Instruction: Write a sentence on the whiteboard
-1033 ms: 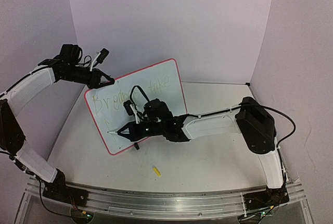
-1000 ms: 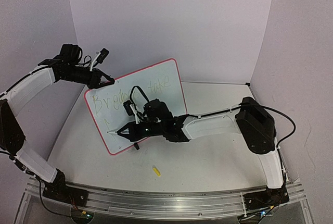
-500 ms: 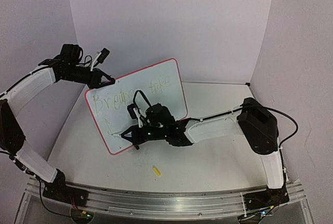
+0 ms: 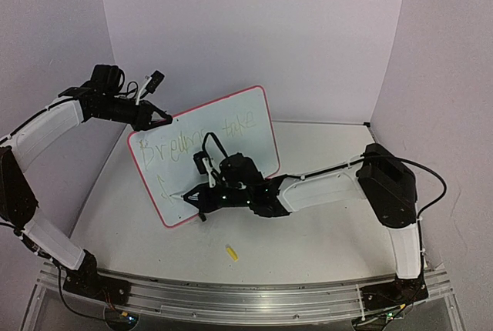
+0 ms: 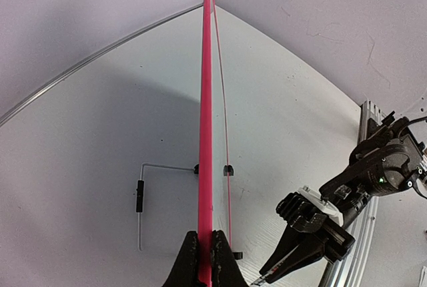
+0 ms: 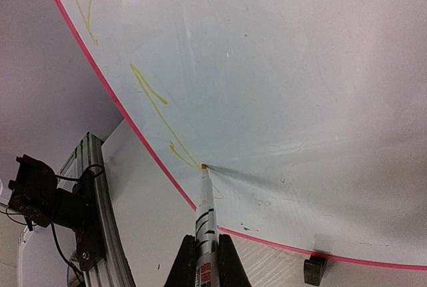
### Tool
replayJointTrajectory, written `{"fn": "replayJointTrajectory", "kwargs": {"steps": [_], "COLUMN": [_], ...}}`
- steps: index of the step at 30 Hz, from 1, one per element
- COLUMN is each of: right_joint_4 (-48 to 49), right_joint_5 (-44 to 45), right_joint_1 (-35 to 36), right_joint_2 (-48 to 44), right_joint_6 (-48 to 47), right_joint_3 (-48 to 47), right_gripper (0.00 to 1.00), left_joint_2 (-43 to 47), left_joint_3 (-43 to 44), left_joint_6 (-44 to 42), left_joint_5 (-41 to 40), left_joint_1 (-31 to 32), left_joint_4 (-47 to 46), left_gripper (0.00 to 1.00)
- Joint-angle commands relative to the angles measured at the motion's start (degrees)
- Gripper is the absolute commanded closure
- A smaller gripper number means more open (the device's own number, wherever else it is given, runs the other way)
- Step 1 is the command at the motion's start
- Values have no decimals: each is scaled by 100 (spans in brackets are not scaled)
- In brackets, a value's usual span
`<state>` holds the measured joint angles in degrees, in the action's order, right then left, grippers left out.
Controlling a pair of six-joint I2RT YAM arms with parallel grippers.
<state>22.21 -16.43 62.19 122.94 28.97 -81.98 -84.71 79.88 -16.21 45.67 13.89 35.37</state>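
Observation:
The whiteboard point(image 4: 223, 127) stands tilted on the table, pink-edged, with yellow words along its top and a stroke at its lower left. My left gripper point(image 4: 163, 119) is shut on the board's upper left edge; in the left wrist view the pink edge point(image 5: 205, 133) runs up from between the jaws. My right gripper point(image 4: 202, 197) is shut on a white marker point(image 6: 205, 223) with black marks. The marker's tip point(image 6: 203, 166) touches the board's lower left part, at the end of a yellow line point(image 6: 157, 110). The right gripper also shows in the left wrist view point(image 5: 297, 260).
A small yellow marker cap point(image 4: 231, 252) lies on the table in front of the board. A black clip foot point(image 6: 315, 268) and a wire stand point(image 5: 141, 193) hold the board up. The metal base rail point(image 4: 231, 296) runs along the near edge. Purple walls close in the back and sides.
My right gripper has moved the marker to the right and slightly down across the board's lower left. The board's top has shifted a little to the right with the left gripper.

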Motion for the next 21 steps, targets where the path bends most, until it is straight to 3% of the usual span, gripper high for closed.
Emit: {"fn": "replayJointTrajectory", "kwargs": {"steps": [1,21], "right_joint_4": [232,245], "right_joint_5": [519,235], "right_joint_1": [-80,-84], "right_joint_2": [-306,-587], "right_joint_6": [45,-58], "right_joint_3": [23,144], "right_gripper": [100,100], "left_joint_2": [-345,-304], "left_joint_3": [-227,-227], "left_joint_6": [-172,-194], "left_joint_5": [170,137], "left_joint_1": [352,369], "left_joint_4": [383,394], "left_gripper": [100,100]}}
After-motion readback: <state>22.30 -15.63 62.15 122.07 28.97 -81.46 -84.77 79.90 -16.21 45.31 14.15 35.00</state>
